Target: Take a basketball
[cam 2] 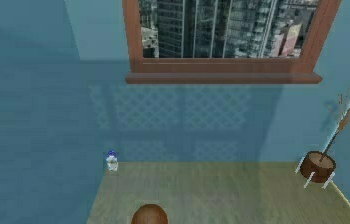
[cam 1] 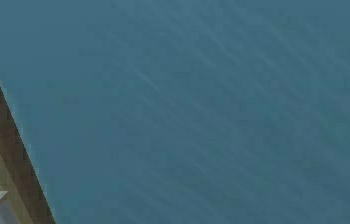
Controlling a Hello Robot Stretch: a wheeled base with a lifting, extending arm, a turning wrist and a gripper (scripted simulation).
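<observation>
In the forward view, a brown frame strip (cam 1: 5,150) with a paler edge runs slantwise down the lower left corner, and to its right stands a plain teal-blue wall (cam 1: 203,110). In the arm side view, the same blue wall colour covers the left part. A small white-and-blue thing (cam 2: 111,160), too small to name, stands on the pale wooden floor (cam 2: 233,195) close to the foot of the wall. Right of it, at the bottom edge just left of the middle, the basketball (cam 2: 149,214) shows as an orange-brown dome on the floor, well apart from the small thing. Above the middle, a brown-framed window (cam 2: 223,72) looks out on tall city buildings. At the far right a dark brown round pot-like thing (cam 2: 317,168) stands on pale legs, a thin stem rising from it. The state of the pincer cannot be told.
</observation>
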